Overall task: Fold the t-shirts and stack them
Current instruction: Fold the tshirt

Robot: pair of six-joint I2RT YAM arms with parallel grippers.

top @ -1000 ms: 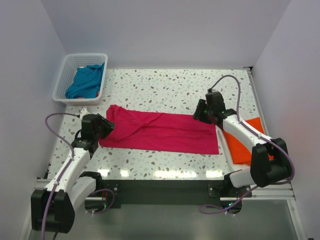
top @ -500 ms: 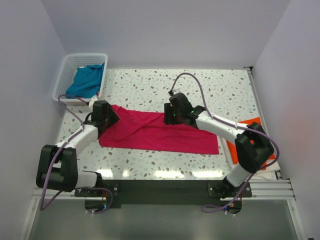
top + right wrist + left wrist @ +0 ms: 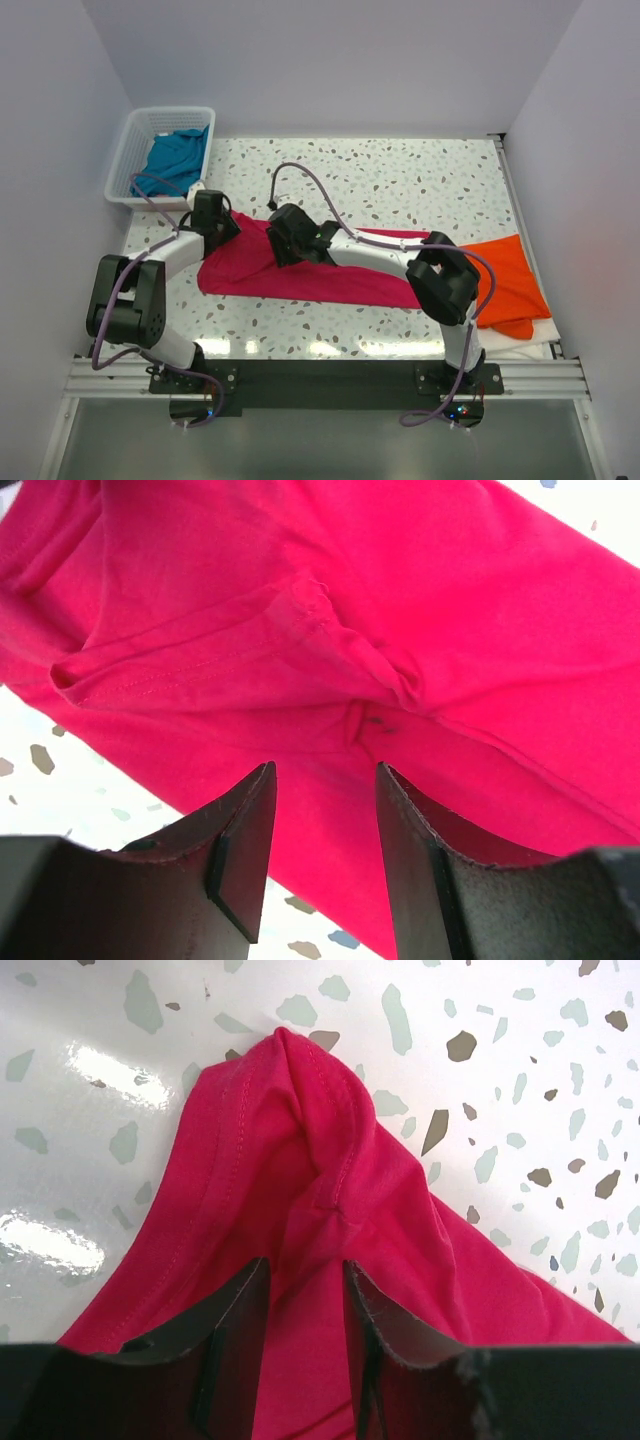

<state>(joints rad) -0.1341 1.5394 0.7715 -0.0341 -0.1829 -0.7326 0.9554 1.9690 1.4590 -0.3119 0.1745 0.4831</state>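
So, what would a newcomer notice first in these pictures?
The crimson-pink t-shirt lies spread at the middle, with the left hand at its left end and the right hand farther along it. Then come the orange t-shirt at the right edge and the teal-blue t-shirt in the white basket at far left.

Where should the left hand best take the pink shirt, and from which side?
Grip the pink shirt at its far left corner, where the cloth rises in a narrow ridge. Bring the left hand from above, one finger on each side; elsewhere it lies mostly flat on the table.
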